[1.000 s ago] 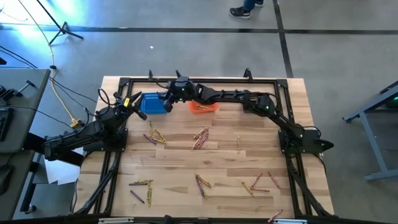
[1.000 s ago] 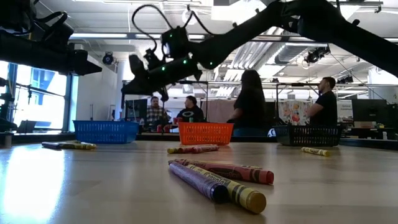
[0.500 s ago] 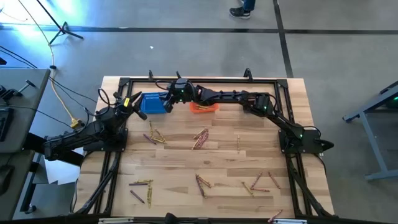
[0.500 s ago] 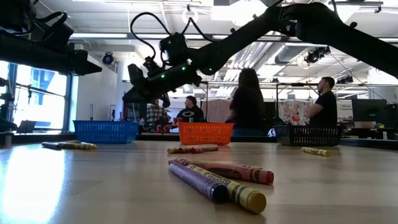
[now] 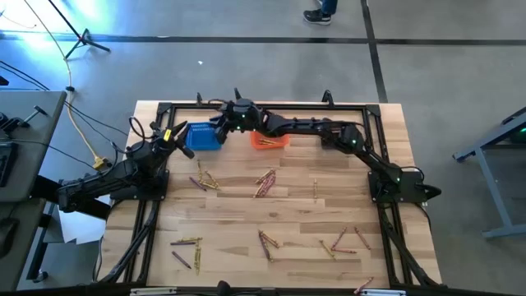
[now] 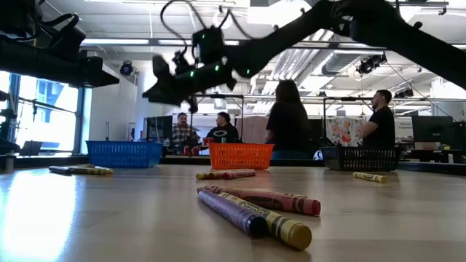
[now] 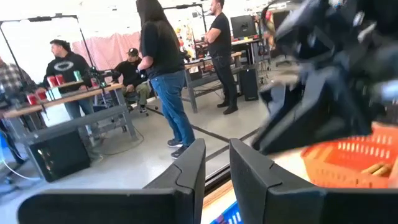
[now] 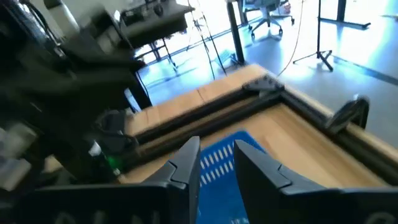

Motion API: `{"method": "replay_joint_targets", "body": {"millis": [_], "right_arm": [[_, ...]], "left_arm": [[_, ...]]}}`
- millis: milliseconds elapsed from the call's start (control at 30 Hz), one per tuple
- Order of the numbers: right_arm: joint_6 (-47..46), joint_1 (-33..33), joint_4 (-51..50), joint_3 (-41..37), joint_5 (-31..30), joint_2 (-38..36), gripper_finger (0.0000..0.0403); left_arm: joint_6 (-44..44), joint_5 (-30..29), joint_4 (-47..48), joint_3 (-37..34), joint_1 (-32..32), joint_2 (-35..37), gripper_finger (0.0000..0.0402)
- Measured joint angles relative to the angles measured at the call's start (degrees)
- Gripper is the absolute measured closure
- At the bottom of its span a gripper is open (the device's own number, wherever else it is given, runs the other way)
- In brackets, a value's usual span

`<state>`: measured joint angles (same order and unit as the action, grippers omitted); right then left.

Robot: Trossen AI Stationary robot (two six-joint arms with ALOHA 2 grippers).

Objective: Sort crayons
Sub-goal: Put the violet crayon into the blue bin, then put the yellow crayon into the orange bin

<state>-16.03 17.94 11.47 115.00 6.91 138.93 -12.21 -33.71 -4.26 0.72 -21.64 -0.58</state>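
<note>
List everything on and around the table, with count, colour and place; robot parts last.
crayons: many, yellow-gold, reddish-pink and purple, scattered in small clusters over the table
blue basket: one, far edge, left of centre
orange basket: one, far edge, centre, crayons inside
black basket: one, far edge, low view only
table: one, light wood
people: several, in the room behind
left gripper: one, dark, beside the blue basket
right gripper: one, dark, above the blue basket, holding nothing visible
</note>
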Motion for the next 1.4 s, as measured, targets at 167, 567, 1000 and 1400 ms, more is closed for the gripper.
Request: {"method": "replay_joint_targets", "body": {"millis": [167, 567, 1000, 1400], "right_arm": [[-0.6, 1.3, -13.6, 0.1, -1.0, -5.7, 0.032], [-11.4, 2.7, -61.8, 0.1, -3.5, -17.3, 0.032], [-27.5, -1.4, -88.3, 0.0, -9.9, -18.6, 0.032], [-40.8, -5.3, -83.4, -9.5, -12.4, -20.6, 0.032]], "left_arm": [[3.0, 0.2, 0.1, 0.0, 0.0, 0.0, 0.0342], [3.0, 0.1, 0.1, 0.0, 0.0, 0.0, 0.0342], [3.1, 0.1, 0.2, 0.0, 0.0, 0.0, 0.0342], [3.1, 0.1, 0.2, 0.0, 0.0, 0.0, 0.0342]]}}
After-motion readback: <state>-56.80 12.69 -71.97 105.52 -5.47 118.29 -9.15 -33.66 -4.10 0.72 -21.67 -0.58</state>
